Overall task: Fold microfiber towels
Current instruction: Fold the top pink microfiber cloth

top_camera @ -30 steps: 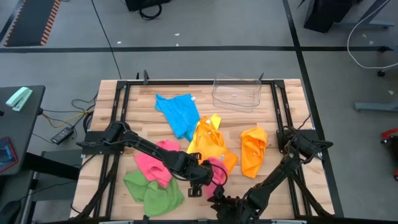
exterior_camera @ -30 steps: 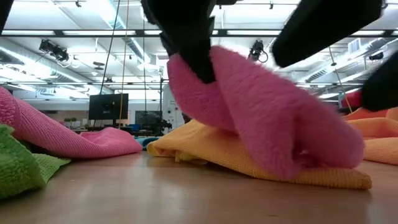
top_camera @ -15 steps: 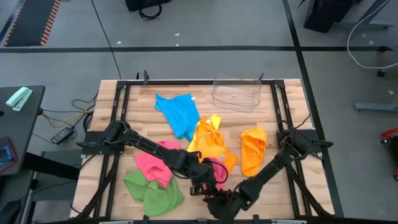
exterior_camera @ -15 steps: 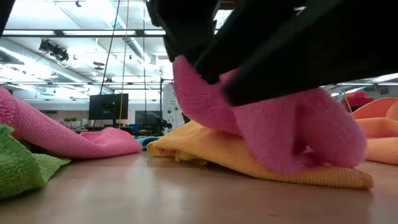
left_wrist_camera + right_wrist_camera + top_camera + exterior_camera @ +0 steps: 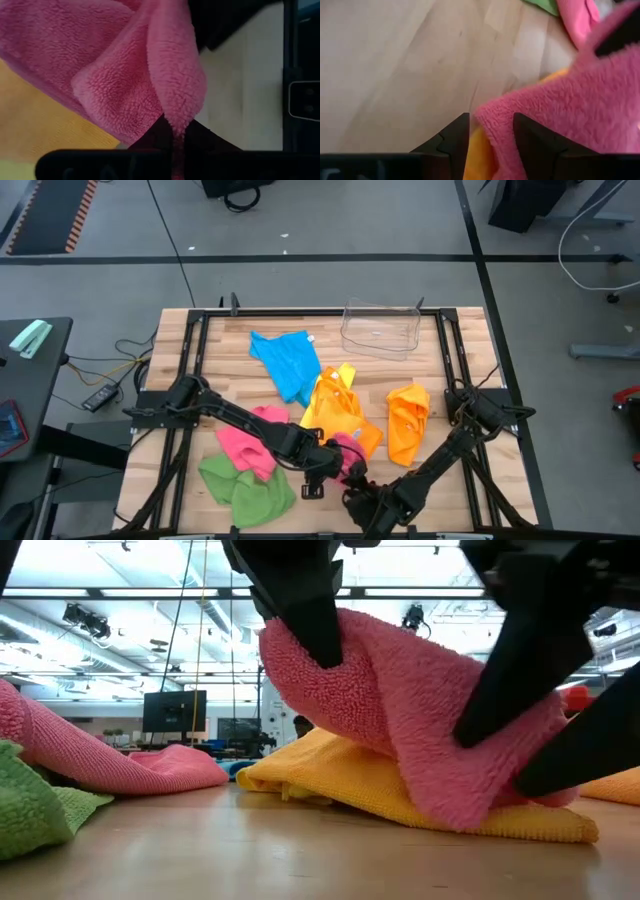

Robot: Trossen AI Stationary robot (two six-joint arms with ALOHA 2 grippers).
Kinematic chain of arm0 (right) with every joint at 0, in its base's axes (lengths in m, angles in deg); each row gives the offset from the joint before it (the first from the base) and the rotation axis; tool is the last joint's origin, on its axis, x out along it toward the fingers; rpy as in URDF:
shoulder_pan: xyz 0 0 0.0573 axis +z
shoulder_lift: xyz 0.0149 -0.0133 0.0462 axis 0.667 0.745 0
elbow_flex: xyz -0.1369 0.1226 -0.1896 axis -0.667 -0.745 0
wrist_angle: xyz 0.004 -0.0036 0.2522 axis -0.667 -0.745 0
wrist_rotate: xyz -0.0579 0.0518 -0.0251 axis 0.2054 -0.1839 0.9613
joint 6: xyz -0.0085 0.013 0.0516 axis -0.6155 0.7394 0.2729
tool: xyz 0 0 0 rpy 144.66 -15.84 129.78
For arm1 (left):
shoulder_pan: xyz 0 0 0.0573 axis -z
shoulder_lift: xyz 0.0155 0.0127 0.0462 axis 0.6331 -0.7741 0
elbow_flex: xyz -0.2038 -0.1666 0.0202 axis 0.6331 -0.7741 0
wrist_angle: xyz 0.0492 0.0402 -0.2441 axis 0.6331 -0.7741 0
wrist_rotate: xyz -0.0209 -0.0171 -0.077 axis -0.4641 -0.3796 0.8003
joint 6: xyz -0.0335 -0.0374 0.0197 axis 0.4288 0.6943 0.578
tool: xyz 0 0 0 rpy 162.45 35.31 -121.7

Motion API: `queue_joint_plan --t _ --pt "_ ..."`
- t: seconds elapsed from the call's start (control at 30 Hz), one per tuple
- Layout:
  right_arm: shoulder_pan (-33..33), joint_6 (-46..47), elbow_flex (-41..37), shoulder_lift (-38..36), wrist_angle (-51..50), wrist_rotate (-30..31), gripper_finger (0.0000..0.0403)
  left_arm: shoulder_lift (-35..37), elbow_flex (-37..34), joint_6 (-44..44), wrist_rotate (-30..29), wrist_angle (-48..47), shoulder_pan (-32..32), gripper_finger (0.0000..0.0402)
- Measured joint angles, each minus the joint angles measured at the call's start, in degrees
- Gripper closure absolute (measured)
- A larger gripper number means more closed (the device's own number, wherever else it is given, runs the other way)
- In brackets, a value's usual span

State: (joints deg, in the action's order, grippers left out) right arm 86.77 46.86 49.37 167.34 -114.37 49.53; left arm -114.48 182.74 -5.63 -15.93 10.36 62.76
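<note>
The left pincer [image 5: 300, 610] pinches the pink towel [image 5: 400, 710]; the right pincer [image 5: 490, 135], fingers spread around its corner above the orange towel [image 5: 340, 785], should probably bite deeper before closing.

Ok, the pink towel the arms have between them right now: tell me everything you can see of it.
The pink towel is a fluffy, looped microfiber cloth, bright pink, with no visible marks. It hangs bunched and draped, not flat, near the table's front edge. The left gripper has its jaws shut on one edge, lifting it. The right gripper has its jaws apart around another corner, not yet pinched. The towel's lower fold rests on the orange towel beneath.
</note>
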Motion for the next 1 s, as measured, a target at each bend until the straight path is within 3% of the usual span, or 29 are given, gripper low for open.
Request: queue_joint_plan --t 0.37,0.6,0.83,1.0 --pt "1.4 3.2 0.0 -1.7 -1.2 3.3 0.0242 0.0 0.0 -1.7 1.6 -1.2 0.5 0.0377" --pt "1.5 -1.1 0.0 -1.6 7.3 2.2 0.0242 0.0 0.0 -1.9 2.0 -3.2 1.3 0.0364" --pt "2.2 -4.3 0.0 -1.6 8.7 0.9 0.0240 0.0 0.0 -18.3 1.1 -4.3 2.2 0.0368" --pt "2.0 -4.7 0.0 -1.6 7.2 -0.8 0.0227 0.0 0.0 -19.9 -0.8 -5.2 3.0 0.0363"
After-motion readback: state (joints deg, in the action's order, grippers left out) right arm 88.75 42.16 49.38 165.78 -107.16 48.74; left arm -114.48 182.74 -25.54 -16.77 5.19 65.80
